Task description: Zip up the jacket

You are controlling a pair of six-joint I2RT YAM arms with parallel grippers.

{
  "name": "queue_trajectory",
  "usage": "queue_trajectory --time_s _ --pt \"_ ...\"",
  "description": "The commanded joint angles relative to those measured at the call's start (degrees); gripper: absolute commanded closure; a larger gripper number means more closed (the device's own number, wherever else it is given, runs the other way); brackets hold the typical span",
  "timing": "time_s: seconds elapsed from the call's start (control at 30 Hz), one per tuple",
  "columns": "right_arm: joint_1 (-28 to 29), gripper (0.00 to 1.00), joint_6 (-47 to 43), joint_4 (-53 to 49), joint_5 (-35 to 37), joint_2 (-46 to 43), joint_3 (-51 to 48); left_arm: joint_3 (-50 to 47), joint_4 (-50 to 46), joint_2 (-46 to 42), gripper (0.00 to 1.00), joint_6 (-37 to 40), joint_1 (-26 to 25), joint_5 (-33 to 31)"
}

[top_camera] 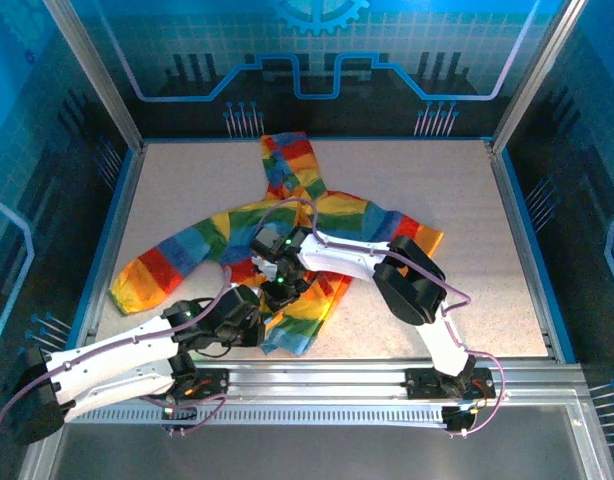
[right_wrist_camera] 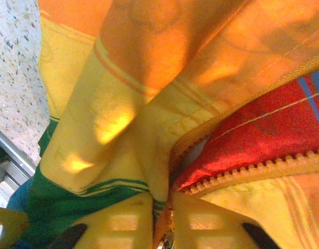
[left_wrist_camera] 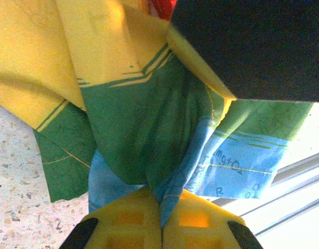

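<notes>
Top external, jacket (top_camera: pixel 337 212), speckled table (top_camera: pixel 447 200), blue walls (top_camera: pixel 317 60)

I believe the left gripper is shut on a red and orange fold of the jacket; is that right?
Not quite. The left gripper is shut on a green and blue fold of the jacket, not a red and orange one; the left wrist view shows it.

A speckled table (top_camera: pixel 437 200) carries the rainbow jacket (top_camera: pixel 337 215), sleeves spread, hood farthest away.
</notes>
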Motion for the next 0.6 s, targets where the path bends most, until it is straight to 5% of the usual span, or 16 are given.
queue_trajectory --time_s 0.0,0.23,0.57 --pt "0.21 0.91 0.82 -1.69 1.25 -1.1 0.05 -0.94 -0.37 -0.67 1.0 0.35 0.28 -0.19" --pt "-0.31 1.0 1.56 -0.28 4.42 -3.6 -1.58 -1.3 -1.01 -1.25 1.0 -0.21 0.29 0.01" --pt "-2.15 1.0 -3.12 13.32 5.8 -11.91 -8.86 -2.42 -5.62 -10.11 1.0 -5.74 0.28 0.63"
